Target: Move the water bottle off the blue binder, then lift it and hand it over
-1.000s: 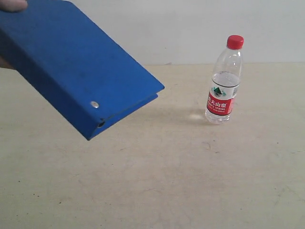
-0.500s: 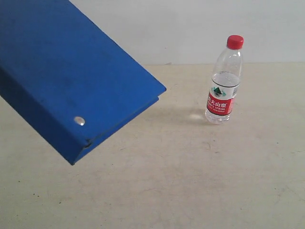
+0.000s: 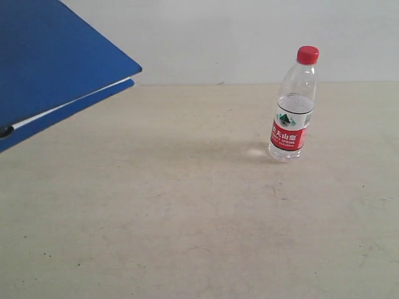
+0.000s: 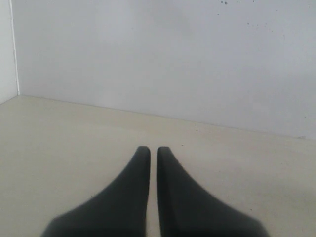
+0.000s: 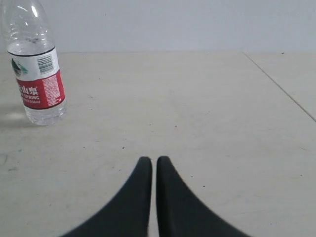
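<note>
The small clear plastic water bottle (image 3: 293, 109) with a red cap stands upright on the pale table (image 3: 187, 218) at the far right, well apart from the flat blue binder (image 3: 56, 62) tilted at the left edge, while the black left gripper (image 4: 153, 150) and right gripper (image 5: 153, 160) are clenched on nothing.

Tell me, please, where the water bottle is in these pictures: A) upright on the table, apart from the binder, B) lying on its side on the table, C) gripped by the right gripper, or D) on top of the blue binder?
A: the water bottle stands upright on the table, and the blue binder sits far to its left without touching it.
</note>
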